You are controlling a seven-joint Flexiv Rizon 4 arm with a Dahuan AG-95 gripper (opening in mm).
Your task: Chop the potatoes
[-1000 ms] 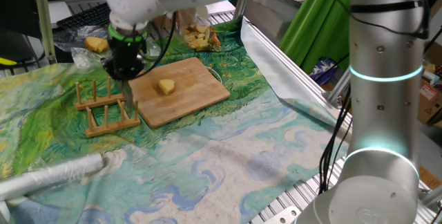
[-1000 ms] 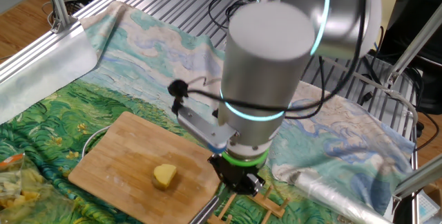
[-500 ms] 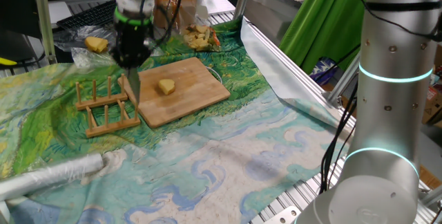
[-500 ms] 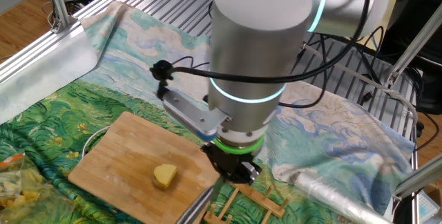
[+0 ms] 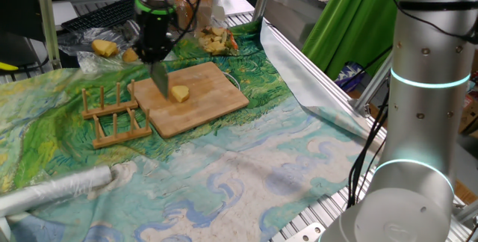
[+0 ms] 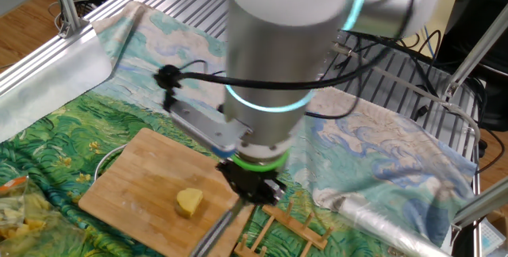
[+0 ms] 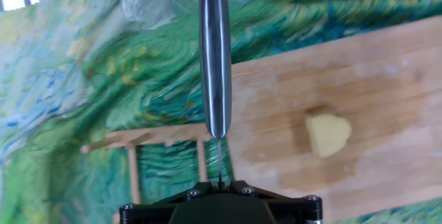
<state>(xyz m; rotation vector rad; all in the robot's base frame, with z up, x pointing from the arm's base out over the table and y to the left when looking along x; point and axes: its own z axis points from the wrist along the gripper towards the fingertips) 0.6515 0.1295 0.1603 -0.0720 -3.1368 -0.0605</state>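
Potato (image 5: 179,93): pale-yellow rounded lump on smooth wooden board (image 5: 216,92); claw (image 5: 156,57) clenched on slim steel knife (image 7: 215,58).

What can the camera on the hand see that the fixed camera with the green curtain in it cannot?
Only the hand view looks straight down the knife blade clamped in the hand. Only the fixed view shows the tall arm column, the green curtain and the foil roll. Both show one potato on the wooden board, already cut, beside the wooden rack.
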